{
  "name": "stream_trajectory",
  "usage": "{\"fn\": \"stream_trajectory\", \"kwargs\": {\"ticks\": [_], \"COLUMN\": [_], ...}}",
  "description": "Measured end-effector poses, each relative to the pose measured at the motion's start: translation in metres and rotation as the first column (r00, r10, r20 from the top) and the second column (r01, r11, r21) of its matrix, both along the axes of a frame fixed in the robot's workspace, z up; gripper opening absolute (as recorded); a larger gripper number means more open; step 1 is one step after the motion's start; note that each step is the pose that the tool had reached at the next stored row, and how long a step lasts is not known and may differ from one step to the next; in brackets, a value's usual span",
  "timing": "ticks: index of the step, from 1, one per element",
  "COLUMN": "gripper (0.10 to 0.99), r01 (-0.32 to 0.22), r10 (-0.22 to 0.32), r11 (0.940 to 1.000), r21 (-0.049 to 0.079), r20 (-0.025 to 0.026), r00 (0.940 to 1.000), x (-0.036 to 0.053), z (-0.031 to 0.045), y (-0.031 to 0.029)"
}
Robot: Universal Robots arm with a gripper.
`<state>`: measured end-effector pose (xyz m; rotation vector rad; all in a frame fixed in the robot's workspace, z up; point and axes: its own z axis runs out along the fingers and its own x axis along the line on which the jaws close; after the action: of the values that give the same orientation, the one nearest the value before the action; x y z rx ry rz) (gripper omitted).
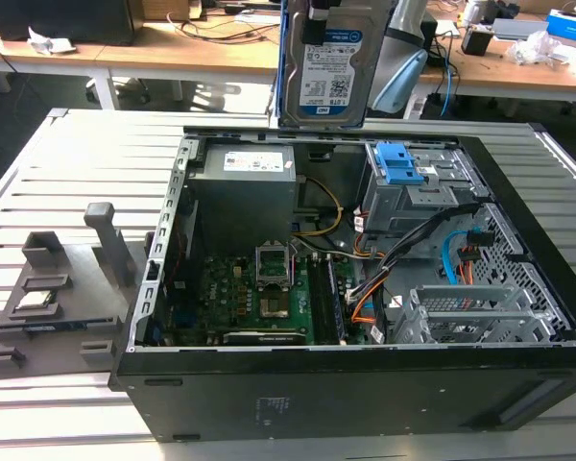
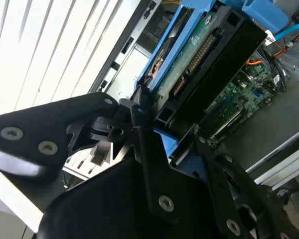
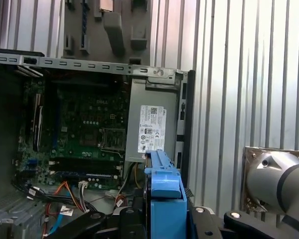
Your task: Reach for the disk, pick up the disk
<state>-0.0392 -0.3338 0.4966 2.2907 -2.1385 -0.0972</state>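
end effector [image 2: 162, 130] clamped on disk [image 1: 322, 72] | above open PC case [image 1: 365, 389] | slatted table [image 1: 86, 158] | desks [image 1: 206, 48] behind

The disk [image 1: 322, 67] is hanging upright in the air, above the far edge of the open computer case [image 1: 365, 394] and not touching it. Its silver face with the white-and-blue label is facing the exterior view. Blue rails are running along its sides, and in the second wrist view its green circuit-board side is showing.
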Motion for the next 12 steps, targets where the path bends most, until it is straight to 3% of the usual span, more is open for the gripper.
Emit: {"fn": "stream_trajectory", "kwargs": {"ticks": [7, 12], "gripper": [0.369, 0.369], "r01": [0.045, 0.045], "r10": [-0.045, -0.045], "r11": [0.9990, 0.9990], "r21": [0.000, 0.000], "r20": [-0.0012, -0.0019], "r00": [0.9990, 0.9990], "x": [0.0132, 0.0178], "z": [-0.0111, -0.0259], "y": [0.0005, 0.0005]}}
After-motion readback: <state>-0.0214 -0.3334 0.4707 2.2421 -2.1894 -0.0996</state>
